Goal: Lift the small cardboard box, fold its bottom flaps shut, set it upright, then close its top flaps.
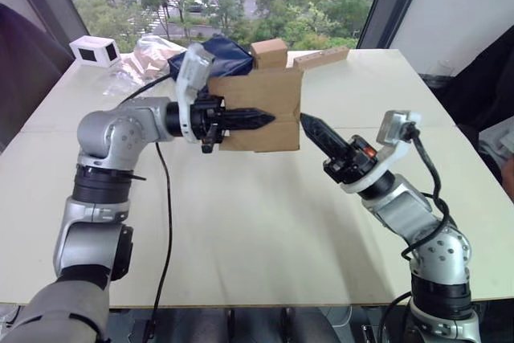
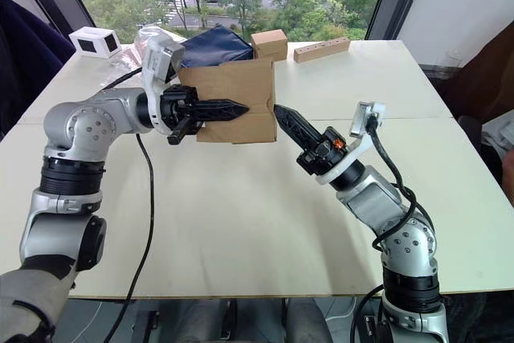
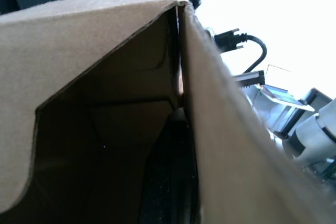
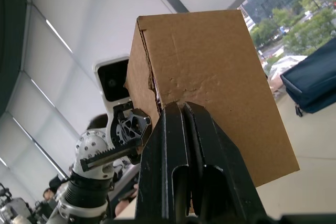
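Left hand (image 1: 261,120) holds small cardboard box (image 1: 265,106) by a wall.

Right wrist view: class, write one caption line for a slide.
Right gripper, shut, presses the small cardboard box held aloft by the left gripper.

right gripper (image 4: 185,109) closed, tips touching small cardboard box (image 4: 210,72)

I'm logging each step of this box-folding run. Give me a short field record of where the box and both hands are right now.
box: small cardboard box, lifted off the table
left hand: left hand grips a wall of the box, one finger inside
right hand: right hand shut, its tip against the box's right side
behind: white box, navy bag, another brown box, wooden block
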Controlling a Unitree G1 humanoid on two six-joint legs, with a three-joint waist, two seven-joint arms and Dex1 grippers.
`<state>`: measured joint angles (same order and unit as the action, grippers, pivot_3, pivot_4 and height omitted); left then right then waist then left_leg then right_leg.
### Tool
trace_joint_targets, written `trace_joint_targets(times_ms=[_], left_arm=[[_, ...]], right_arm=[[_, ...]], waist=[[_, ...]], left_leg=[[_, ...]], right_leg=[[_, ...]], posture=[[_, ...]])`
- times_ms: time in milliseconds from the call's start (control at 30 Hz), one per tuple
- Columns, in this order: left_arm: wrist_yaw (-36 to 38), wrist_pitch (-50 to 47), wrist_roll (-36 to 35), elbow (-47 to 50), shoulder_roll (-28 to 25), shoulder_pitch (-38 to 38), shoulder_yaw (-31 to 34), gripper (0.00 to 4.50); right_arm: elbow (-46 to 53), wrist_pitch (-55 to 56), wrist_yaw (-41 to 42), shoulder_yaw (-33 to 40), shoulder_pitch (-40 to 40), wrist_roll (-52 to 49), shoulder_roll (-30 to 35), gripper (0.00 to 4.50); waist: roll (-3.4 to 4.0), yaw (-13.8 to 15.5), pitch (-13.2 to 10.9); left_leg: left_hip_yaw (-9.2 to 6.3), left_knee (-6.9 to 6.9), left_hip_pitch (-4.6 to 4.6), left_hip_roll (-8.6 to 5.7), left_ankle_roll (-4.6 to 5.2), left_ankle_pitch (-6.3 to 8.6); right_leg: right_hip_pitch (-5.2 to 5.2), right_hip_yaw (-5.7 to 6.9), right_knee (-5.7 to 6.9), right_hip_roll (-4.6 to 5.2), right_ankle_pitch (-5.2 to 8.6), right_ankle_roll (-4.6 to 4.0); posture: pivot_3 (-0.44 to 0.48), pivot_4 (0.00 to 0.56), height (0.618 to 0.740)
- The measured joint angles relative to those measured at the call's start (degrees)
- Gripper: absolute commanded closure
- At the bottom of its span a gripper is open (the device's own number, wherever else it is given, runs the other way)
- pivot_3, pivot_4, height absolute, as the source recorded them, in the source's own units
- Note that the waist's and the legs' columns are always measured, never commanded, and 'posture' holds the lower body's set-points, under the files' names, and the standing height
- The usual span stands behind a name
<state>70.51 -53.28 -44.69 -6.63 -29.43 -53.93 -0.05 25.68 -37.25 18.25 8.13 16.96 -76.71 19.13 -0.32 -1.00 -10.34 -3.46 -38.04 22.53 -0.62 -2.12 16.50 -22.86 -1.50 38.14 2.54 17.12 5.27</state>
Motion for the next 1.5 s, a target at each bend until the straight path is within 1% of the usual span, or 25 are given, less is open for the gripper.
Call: trace_joint_targets(times_ms=[400,533,567,633,733,833,867,900,967,1033,1100,1133,1200,1267,1367,1500], left_arm=[[3.02,1.26,3.54,-0.02,-1.81,-0.04,-2.51,4.50],[4.55,2.32,5.56,-0.03,-2.93,-0.31,-4.23,4.50],[5.75,3.93,7.78,0.08,-4.32,-0.98,-6.85,4.50],[6.69,5.56,10.34,0.13,-5.99,-1.48,-9.03,4.50],[9.75,11.02,17.15,-0.64,-9.61,-3.81,-14.81,4.50],[14.82,19.35,25.44,-2.86,-13.10,-8.13,-21.46,4.50],[15.97,22.19,28.01,-3.85,-13.79,-8.97,-22.49,4.50],[16.61,25.55,31.17,-5.13,-13.96,-9.94,-24.38,4.50],[17.12,29.32,34.97,-6.40,-13.83,-10.67,-26.98,4.50],[17.55,32.81,40.34,-8.01,-13.55,-11.72,-30.46,4.50],[18.31,34.68,45.60,-7.27,-13.11,-13.04,-34.02,4.50],[18.64,35.13,47.04,-6.43,-12.85,-13.34,-35.05,4.50],[19.98,34.38,49.88,-3.91,-12.17,-13.38,-37.22,4.50],[21.28,31.41,51.84,-1.61,-10.99,-13.63,-40.88,4.50],[21.80,26.09,52.37,-1.17,-9.14,-15.22,-44.40,4.50],[21.80,15.87,50.78,-2.18,-5.15,-23.23,-49.88,4.50]], right_arm=[[0.00,-1.56,1.18,-1.43,-0.16,4.46,0.80,4.43],[0.29,-2.14,1.19,-1.21,-1.10,4.55,2.07,4.43],[1.39,-2.67,1.29,-0.62,-2.49,4.40,3.86,4.43],[2.18,-3.43,1.75,0.22,-3.73,3.92,5.30,4.43],[3.79,-4.70,3.41,3.66,-7.80,2.63,10.72,4.43],[4.49,-6.26,5.80,7.15,-12.94,2.40,16.70,4.43],[4.50,-6.63,6.42,8.19,-14.24,2.66,18.11,4.43],[4.64,-6.91,7.06,9.03,-15.18,2.78,19.10,4.43],[5.28,-7.42,7.81,9.36,-16.27,3.03,20.86,4.43],[7.35,-8.21,8.84,9.42,-17.71,4.74,24.30,4.43],[11.48,-9.92,9.90,9.87,-20.21,8.39,31.18,4.43],[13.09,-10.49,10.14,10.26,-20.44,9.30,32.99,4.43],[16.71,-11.10,10.29,10.15,-20.61,11.86,36.22,4.43],[20.40,-12.11,10.28,8.57,-20.82,15.60,40.40,4.43],[22.43,-12.50,10.00,6.05,-21.10,19.53,41.06,4.43],[23.09,-11.88,8.92,2.72,-22.59,24.65,39.65,4.43]], waist=[[0.00,0.00,0.00],[0.00,0.00,0.00],[0.00,0.08,0.00],[0.00,0.15,0.00],[-0.02,0.34,-0.01],[-0.02,0.35,-0.01],[-0.02,0.34,-0.01],[-0.02,0.20,-0.01],[-0.01,0.10,-0.01],[0.01,0.14,-0.03],[0.01,0.27,-0.05],[-0.07,0.29,-0.07],[-0.11,0.32,-0.08],[-0.15,0.31,-0.11],[-0.23,0.29,-0.16],[-0.36,0.39,-0.23]], left_leg=[[0.00,0.00,0.00,0.00,0.00,0.00],[0.00,0.00,0.00,0.00,0.00,0.00],[0.00,0.00,0.01,0.00,0.00,0.00],[0.01,0.00,0.02,-0.01,0.01,0.00],[0.00,0.00,0.04,-0.04,0.01,0.01],[0.02,0.01,0.04,-0.07,0.03,0.02],[0.02,0.01,0.03,-0.06,0.04,0.02],[0.05,0.01,0.00,-0.03,0.04,0.02],[0.06,0.01,-0.02,0.00,0.05,0.03],[0.05,0.01,0.01,0.02,0.05,0.03],[0.02,0.00,0.11,-0.01,0.09,0.05],[0.00,-0.01,0.11,0.00,0.09,0.05],[0.00,-0.04,0.12,0.00,0.09,0.05],[-0.03,-0.05,0.11,0.00,0.09,0.05],[-0.03,-0.10,0.14,0.02,0.09,0.05],[-0.11,-0.14,0.23,-0.06,0.11,0.06]], right_leg=[[0.00,0.00,0.00,-0.01,0.00,0.00],[0.00,0.00,0.00,-0.01,0.00,0.00],[0.00,0.00,-0.02,-0.01,0.00,0.00],[0.01,0.00,-0.02,-0.01,0.00,0.00],[0.02,0.01,-0.06,-0.01,0.00,0.00],[0.03,0.00,-0.06,-0.03,0.01,-0.01],[0.05,0.00,-0.07,-0.03,0.01,-0.01],[0.05,-0.02,-0.06,-0.06,0.01,-0.01],[0.06,-0.05,-0.04,-0.10,0.01,-0.01],[0.03,-0.05,-0.03,-0.13,0.01,-0.01],[-0.01,-0.04,-0.06,-0.13,0.02,0.00],[0.01,-0.04,-0.08,-0.14,0.02,0.00],[0.02,-0.04,-0.09,-0.13,0.02,0.00],[0.04,-0.03,-0.08,-0.15,0.02,0.01],[0.03,-0.03,-0.06,-0.18,0.02,0.01],[0.03,0.00,-0.08,-0.13,0.06,0.07]], posture=[[0.000,0.150,0.740],[0.000,0.150,0.740],[0.000,0.150,0.740],[0.000,0.150,0.740],[0.000,0.150,0.740],[0.000,0.150,0.740],[0.000,0.150,0.740],[0.000,0.150,0.740],[0.000,0.150,0.740],[0.000,0.150,0.740],[0.000,0.150,0.740],[0.000,0.150,0.740],[0.000,0.150,0.740],[0.000,0.150,0.740],[0.000,0.150,0.740],[0.000,0.150,0.740]])
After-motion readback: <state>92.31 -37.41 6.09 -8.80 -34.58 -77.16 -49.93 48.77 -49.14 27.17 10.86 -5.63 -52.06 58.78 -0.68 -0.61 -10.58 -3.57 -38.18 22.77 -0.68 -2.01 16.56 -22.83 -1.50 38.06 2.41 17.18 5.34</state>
